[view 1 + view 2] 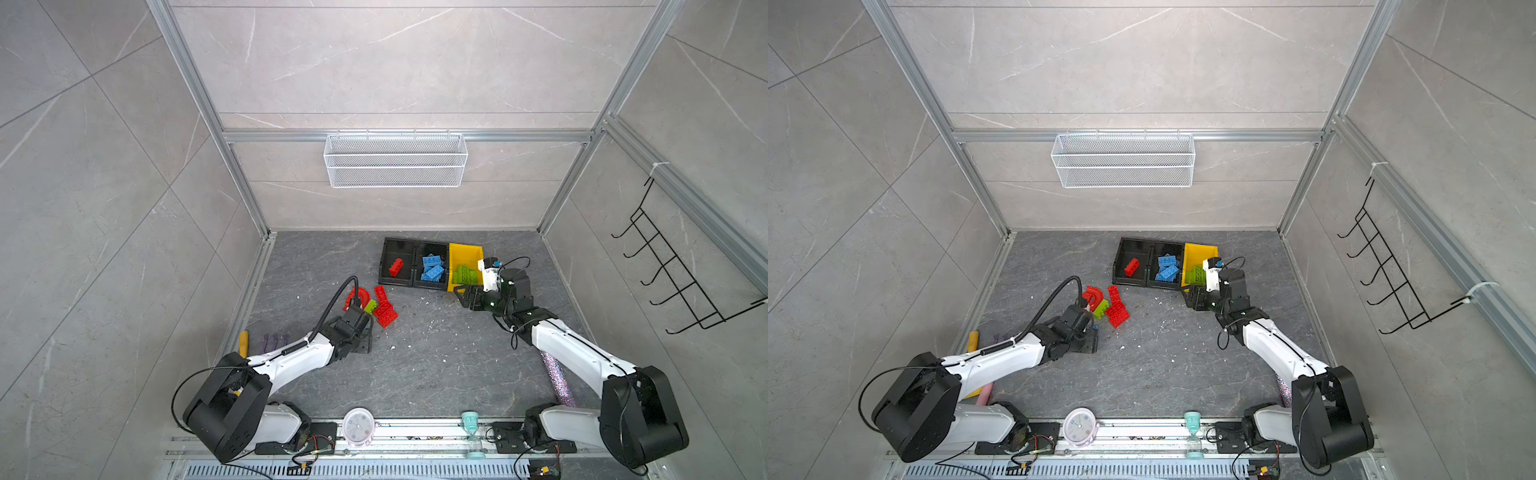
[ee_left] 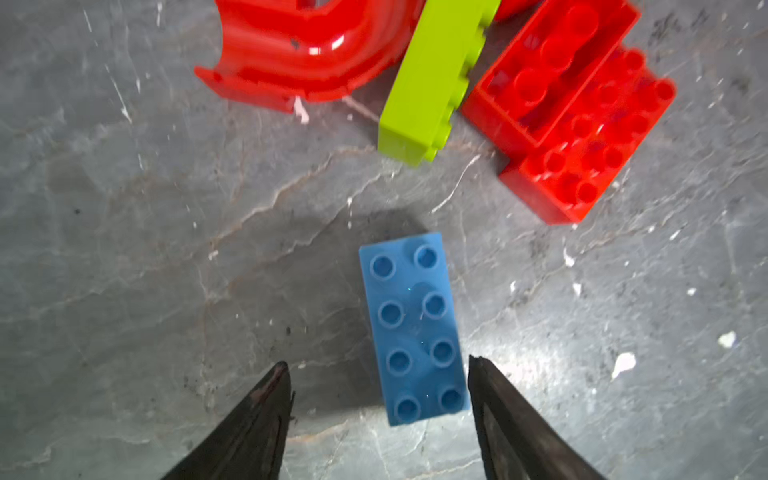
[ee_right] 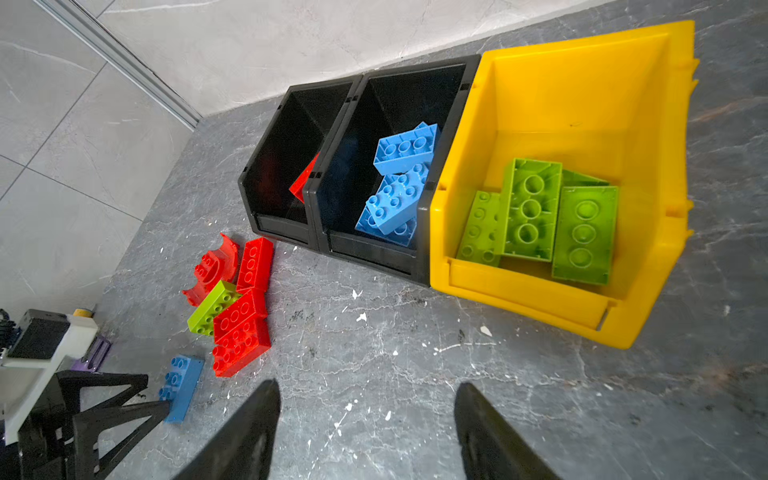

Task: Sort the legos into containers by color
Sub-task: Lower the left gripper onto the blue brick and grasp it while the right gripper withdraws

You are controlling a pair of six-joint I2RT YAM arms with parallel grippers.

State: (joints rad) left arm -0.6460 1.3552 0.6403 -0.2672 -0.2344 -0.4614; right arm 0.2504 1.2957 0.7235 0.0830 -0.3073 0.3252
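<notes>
A blue lego lies studs-up on the grey floor between the fingers of my open left gripper. One finger is against its side and the other stands off with a gap. Just beyond lie a red arch, a lime lego and red legos. The containers stand in a row: a black bin with a red lego, a black bin with blue legos, and a yellow bin with lime legos. My right gripper hangs open and empty over the floor in front of the yellow bin.
A yellow handle and a purple item lie by the left wall. A glittery tube lies under the right arm. A clock and a teal hourglass sit on the front rail. A wire basket hangs on the back wall.
</notes>
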